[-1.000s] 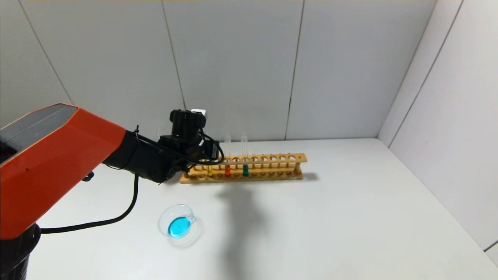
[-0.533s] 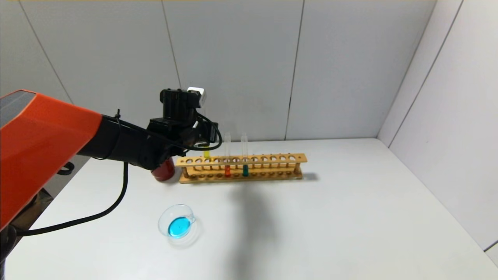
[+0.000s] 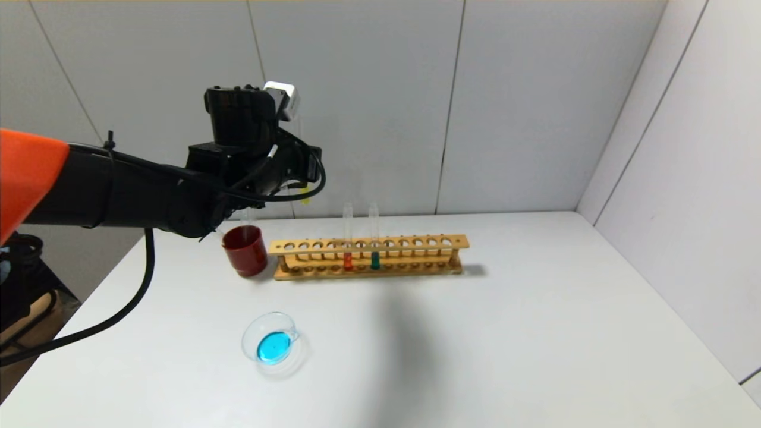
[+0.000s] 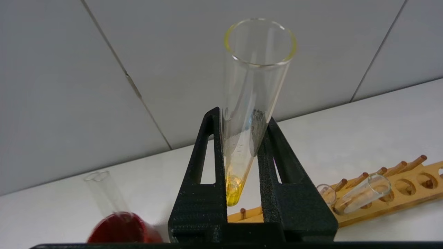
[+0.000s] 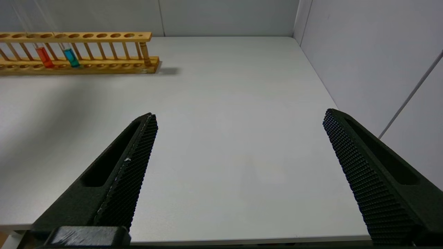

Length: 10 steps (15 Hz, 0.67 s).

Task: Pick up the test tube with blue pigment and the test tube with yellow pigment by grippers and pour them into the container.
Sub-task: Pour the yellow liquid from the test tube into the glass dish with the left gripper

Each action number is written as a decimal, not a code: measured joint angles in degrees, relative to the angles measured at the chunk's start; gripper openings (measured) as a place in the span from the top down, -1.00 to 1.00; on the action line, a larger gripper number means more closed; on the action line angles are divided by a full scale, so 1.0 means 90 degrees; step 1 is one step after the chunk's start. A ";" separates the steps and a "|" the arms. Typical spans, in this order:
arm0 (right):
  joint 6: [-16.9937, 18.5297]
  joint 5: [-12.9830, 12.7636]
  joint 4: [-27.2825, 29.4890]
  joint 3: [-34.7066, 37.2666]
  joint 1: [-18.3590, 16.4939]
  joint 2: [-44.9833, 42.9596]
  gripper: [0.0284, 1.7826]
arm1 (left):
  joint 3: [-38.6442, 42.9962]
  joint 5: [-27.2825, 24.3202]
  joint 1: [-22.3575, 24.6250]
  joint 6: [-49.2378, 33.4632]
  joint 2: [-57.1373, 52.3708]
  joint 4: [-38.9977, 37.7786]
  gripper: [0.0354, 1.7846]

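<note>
While one yellow tube (image 4: 242, 138) hangs gripped, two tubes (image 3: 360, 238) racked

The rack (image 3: 368, 257) stands across the far middle of the desk (image 3: 505, 345), near the back wall. Two tubes stand upright side by side in it, left of its middle. The cup (image 3: 245, 251) sits just beside the rack's left end, with an empty tube (image 3: 246, 217) in it. The dish (image 3: 272, 343) lies well in front of the cup, nearer the robot. The left gripper (image 3: 300, 187) hangs above cup and rack end, holding the yellow tube (image 4: 247, 110) upright clear of the rack. The right gripper (image 5: 238, 173) is over the desk's right part.
</note>
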 joint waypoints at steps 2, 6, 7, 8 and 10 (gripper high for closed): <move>-0.0003 0.0003 0.0000 0.0000 0.0000 0.0000 -0.96 | 0.0465 0.0009 0.0015 0.0307 -0.0397 -0.0001 0.68; -0.0003 0.0003 0.0000 0.0000 0.0005 0.0000 -0.96 | 0.1773 -0.0042 0.0041 0.0539 -0.1273 -0.0175 0.68; 0.0000 0.0003 0.0000 0.0000 0.0003 0.0000 -0.96 | 0.2108 -0.0051 0.0039 0.0611 -0.1455 -0.0354 0.68; 0.0000 0.0003 0.0000 0.0000 0.0003 0.0000 -0.96 | 0.2465 -0.0058 0.0037 0.0729 -0.1619 -0.0601 0.68; 0.0000 0.0003 -0.0003 0.0000 0.0003 0.0000 -0.96 | 0.3184 -0.0058 0.0039 0.0990 -0.1830 -0.1155 0.68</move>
